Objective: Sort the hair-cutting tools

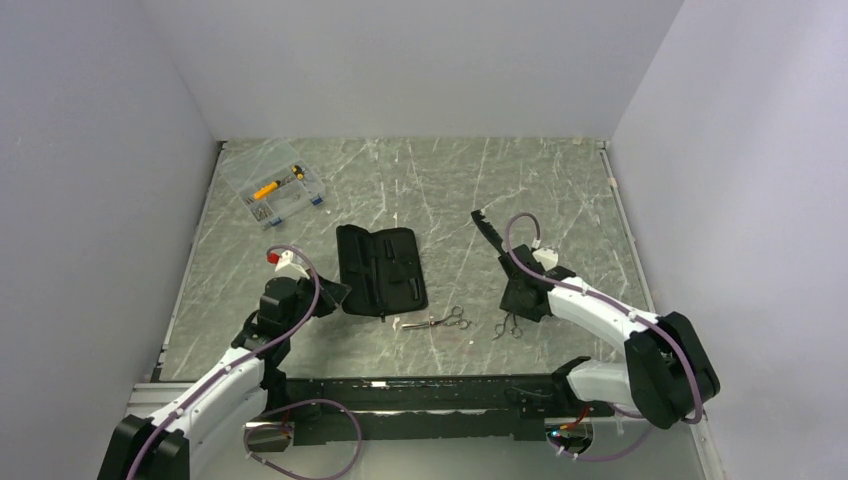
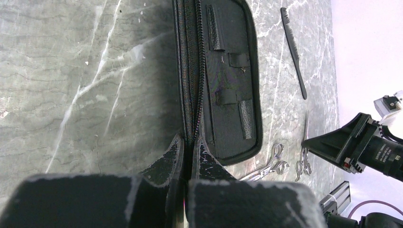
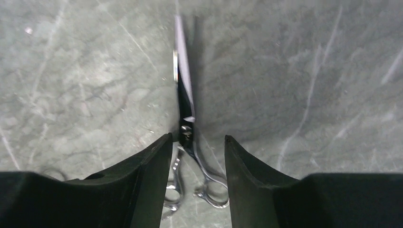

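While the desk (image 1: 420, 190) carries the open black zip case (image 1: 380, 270) at centre, left claw (image 2: 191, 142) is pinched shut on its left edge. Parted, the right claw (image 3: 197, 137) hangs near right, and the black comb (image 1: 490, 232) lies just far of it. Between those jaws sit the right scissors (image 3: 186, 95): centre on pivot, squeeze square. Left of them, near the case, lie the second scissors (image 1: 440, 321).

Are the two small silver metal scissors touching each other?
Apart. Top view shows bare table between the left silver scissors and the right silver scissors.

Grey marble-pattern table (image 1: 420, 190) with white veins; plain pale walls (image 1: 420, 60) on three sides; even light.
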Tool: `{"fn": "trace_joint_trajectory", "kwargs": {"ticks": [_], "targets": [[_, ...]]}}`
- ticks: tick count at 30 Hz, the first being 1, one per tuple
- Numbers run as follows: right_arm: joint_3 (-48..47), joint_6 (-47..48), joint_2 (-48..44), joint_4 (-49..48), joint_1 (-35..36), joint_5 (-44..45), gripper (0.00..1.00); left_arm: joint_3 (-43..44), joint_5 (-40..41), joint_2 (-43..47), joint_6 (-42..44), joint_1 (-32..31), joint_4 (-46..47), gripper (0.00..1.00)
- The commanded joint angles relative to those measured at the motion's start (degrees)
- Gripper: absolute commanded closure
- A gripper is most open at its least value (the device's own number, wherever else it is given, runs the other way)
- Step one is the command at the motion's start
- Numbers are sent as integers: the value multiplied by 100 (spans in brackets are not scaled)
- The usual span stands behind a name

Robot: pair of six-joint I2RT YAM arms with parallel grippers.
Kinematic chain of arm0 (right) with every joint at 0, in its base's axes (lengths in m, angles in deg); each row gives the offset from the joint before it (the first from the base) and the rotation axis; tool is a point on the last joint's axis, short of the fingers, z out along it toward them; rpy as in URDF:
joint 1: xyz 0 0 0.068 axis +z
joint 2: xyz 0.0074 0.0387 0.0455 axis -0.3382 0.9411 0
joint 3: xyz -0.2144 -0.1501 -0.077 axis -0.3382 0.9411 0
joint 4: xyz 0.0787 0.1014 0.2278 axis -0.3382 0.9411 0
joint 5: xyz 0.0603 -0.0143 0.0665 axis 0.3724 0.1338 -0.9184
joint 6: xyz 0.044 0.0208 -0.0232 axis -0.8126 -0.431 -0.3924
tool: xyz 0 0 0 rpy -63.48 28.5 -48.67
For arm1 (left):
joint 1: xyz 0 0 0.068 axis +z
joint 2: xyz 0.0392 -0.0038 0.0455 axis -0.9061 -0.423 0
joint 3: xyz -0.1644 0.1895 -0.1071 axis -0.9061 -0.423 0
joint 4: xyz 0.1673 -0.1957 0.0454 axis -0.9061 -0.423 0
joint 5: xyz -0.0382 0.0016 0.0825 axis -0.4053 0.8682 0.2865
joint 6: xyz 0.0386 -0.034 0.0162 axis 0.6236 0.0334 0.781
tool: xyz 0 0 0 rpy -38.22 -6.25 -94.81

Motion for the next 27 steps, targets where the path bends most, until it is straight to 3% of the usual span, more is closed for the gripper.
{"fn": "trace_joint_trajectory", "kwargs": {"ticks": [1, 17, 27], "targets": [[-98, 145, 164, -357, 14, 102, 55, -45, -40, 111, -54, -6, 199, 100], [65, 284, 147, -677, 12, -120, 99, -26, -41, 38, -47, 6, 201, 100], [-294, 530, -298, -460, 82, -235, 100, 41, 9, 104, -23, -1, 21, 100]]}}
